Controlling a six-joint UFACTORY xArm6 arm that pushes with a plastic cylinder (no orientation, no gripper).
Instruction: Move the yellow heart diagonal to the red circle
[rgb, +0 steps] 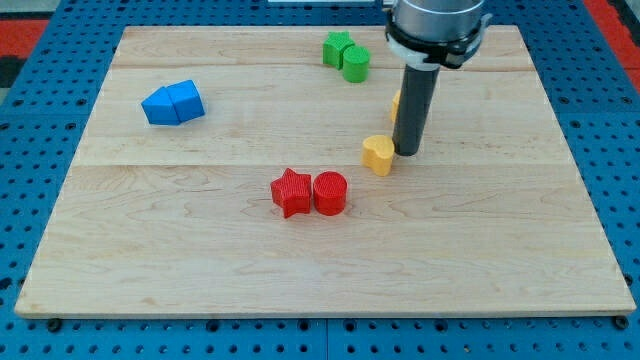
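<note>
The yellow heart (378, 154) lies on the wooden board, to the upper right of the red circle (330, 192). A red star (291, 192) touches the red circle on its left. My tip (407, 151) rests on the board just right of the yellow heart, almost touching it. The rod hides most of another yellow block (397, 102) behind it.
A green star (337, 47) and a green round block (356, 63) sit together near the view's top. Two blue blocks (172, 103) lie side by side at the view's upper left. The wooden board (200, 260) lies on a blue pegboard.
</note>
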